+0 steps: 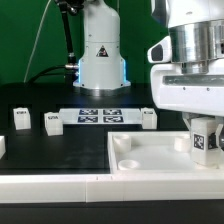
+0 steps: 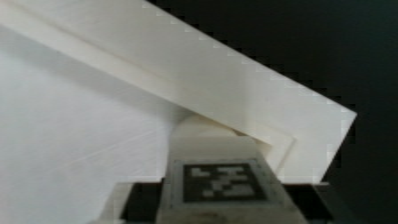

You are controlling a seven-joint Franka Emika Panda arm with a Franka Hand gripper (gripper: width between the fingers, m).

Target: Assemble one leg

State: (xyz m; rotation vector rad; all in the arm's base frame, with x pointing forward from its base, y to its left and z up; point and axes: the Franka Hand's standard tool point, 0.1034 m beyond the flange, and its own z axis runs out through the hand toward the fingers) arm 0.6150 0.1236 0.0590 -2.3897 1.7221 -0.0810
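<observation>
My gripper (image 1: 205,128) is shut on a white leg (image 1: 204,139) with a black-and-white tag and holds it upright at the near right corner of the large white square panel (image 1: 160,152). The leg's lower end is at the panel's surface; whether it touches I cannot tell. In the wrist view the held leg (image 2: 221,170) fills the space between my dark fingers (image 2: 143,200), with the panel's corner (image 2: 267,110) just beyond it. Three more legs stand on the black table: two (image 1: 22,120) (image 1: 53,122) at the exterior view's left and one (image 1: 149,117) behind the panel.
The marker board (image 1: 99,114) lies flat behind the panel, in front of the arm's white base (image 1: 100,55). A round socket (image 1: 128,161) shows in the panel near its front. A white block (image 1: 2,146) sits at the exterior view's left edge.
</observation>
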